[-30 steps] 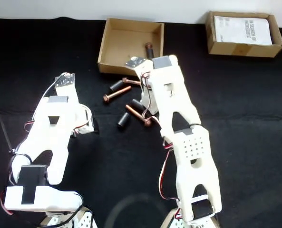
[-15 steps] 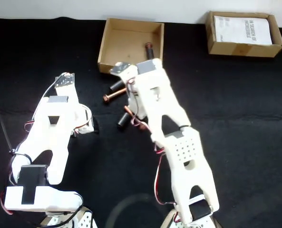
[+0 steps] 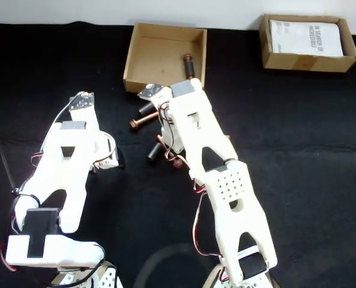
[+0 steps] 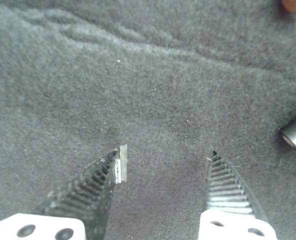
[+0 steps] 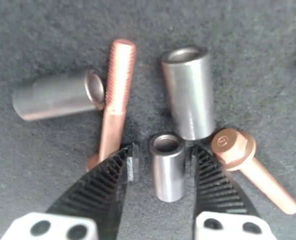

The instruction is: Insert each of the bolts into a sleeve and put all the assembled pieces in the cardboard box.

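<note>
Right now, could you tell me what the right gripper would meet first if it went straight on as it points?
Most likely the short sleeve, which lies between the open fingers of the right gripper. A longer sleeve lies just beyond it. How high the fingertips sit above the cloth is unclear.

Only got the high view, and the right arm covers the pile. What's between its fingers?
Observer: Right gripper is open, straddling a short grey metal sleeve, with small gaps either side.
Operator: Bolt in that sleeve?
Observer: No, the bore looks empty. A copper-coloured bolt lies beside it, just outside one finger.
Operator: Left arm holding anything?
Observer: No. Left gripper is open over bare black cloth.
</note>
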You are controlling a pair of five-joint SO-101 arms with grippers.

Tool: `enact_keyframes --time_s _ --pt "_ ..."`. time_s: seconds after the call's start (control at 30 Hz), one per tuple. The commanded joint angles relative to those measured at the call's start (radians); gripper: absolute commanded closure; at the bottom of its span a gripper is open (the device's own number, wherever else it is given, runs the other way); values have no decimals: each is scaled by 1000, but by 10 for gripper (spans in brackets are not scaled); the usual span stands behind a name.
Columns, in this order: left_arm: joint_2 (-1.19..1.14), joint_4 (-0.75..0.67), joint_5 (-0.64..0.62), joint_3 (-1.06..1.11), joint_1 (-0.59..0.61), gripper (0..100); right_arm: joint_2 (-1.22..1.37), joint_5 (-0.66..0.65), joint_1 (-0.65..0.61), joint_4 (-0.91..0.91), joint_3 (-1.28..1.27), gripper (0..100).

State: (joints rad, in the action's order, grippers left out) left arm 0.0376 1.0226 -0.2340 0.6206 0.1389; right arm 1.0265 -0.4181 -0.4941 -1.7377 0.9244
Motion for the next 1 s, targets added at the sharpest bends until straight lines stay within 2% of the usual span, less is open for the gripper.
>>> enact_keyframes --time_s 0.0,0.07,0.4,0.7,0.97 --pt "2 -11 5 -38 -5 745 16 8 30 21 1 913" --pt "2 -11 5 -38 -5 746 16 8 31 21 -1 995" --pt "2 -11 6 -38 -5 746 -30 15 77 -16 64 991" --pt "1 -89 2 -8 -7 747 -346 20 122 -27 166 991" --pt "8 -178 8 48 -13 745 -595 147 128 -25 168 991"
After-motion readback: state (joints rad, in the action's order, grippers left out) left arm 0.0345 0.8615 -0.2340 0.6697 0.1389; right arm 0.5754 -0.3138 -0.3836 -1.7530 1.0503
